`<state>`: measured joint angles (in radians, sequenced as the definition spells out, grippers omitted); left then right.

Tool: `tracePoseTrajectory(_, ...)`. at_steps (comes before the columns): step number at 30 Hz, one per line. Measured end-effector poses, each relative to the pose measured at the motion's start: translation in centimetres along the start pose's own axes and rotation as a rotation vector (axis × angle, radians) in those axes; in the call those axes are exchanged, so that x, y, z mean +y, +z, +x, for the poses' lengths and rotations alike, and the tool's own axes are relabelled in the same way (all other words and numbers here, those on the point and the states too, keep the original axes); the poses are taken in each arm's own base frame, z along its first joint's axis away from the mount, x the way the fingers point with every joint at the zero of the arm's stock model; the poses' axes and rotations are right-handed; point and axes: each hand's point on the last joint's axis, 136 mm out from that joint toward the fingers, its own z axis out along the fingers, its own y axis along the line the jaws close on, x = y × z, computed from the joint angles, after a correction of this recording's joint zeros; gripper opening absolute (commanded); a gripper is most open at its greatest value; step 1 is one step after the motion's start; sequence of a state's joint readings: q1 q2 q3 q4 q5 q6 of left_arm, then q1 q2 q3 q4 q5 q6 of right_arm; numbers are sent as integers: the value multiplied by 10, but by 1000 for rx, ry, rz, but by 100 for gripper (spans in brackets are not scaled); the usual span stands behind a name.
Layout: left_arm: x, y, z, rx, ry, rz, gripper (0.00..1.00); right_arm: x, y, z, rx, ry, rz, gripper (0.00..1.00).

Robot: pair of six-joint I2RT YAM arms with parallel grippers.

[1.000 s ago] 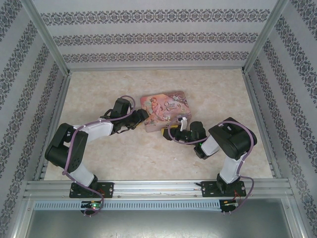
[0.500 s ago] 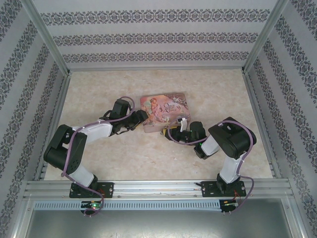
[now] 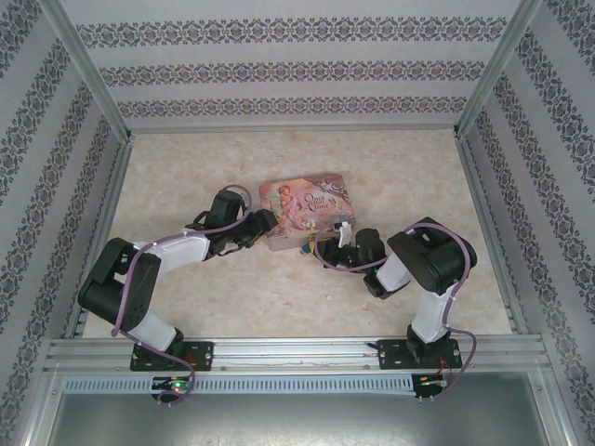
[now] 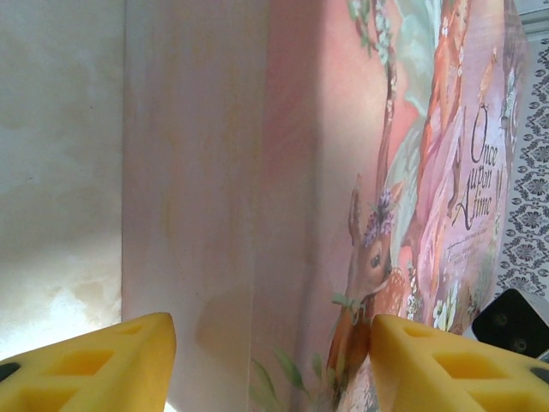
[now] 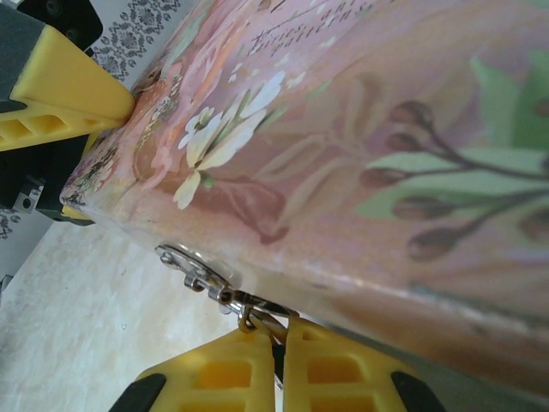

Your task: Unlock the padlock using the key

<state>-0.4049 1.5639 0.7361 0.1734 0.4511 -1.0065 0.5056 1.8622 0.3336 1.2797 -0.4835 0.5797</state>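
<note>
Crouching arms, left end effector (image 4: pixel 271 356) clamping tin (image 3: pixel 307 203), right end effector (image 5: pixel 276 343) pinched shut.

A pink tin (image 3: pixel 307 206) sits near the middle of the worktop (image 3: pixel 177 158), lid up and a little askew to the walls. The lid shows a storybook picture: a spotted fawn with flowers on its head, a figure in a pink dress, white blossoms and the words "Once upon a time". The worktop is pale, mottled beige. Wallpaper (image 3: pixel 297 70) with dark damask bands on white covers the back and both sides. Grey metal rails (image 3: pixel 297 351) run along the near edge.
</note>
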Motion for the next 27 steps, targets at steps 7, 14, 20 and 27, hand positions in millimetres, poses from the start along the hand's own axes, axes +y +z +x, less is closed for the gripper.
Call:
tracePoseTrajectory(7, 1, -1, 1, -5, -7, 3, 60, -1, 0, -1, -7, 6, 3, 0)
tracePoseTrajectory(14, 3, -5, 6, -6, -9, 2, 60, -4, -2, -2, -22, 33, 23, 0)
tracePoseTrajectory(20, 5, -6, 11, -2, -11, 5, 61, -6, -5, -3, -36, 74, 40, 0)
tracePoseTrajectory(27, 5, -7, 16, 2, -5, 12, 61, -7, -9, -5, -46, 144, 57, 0)
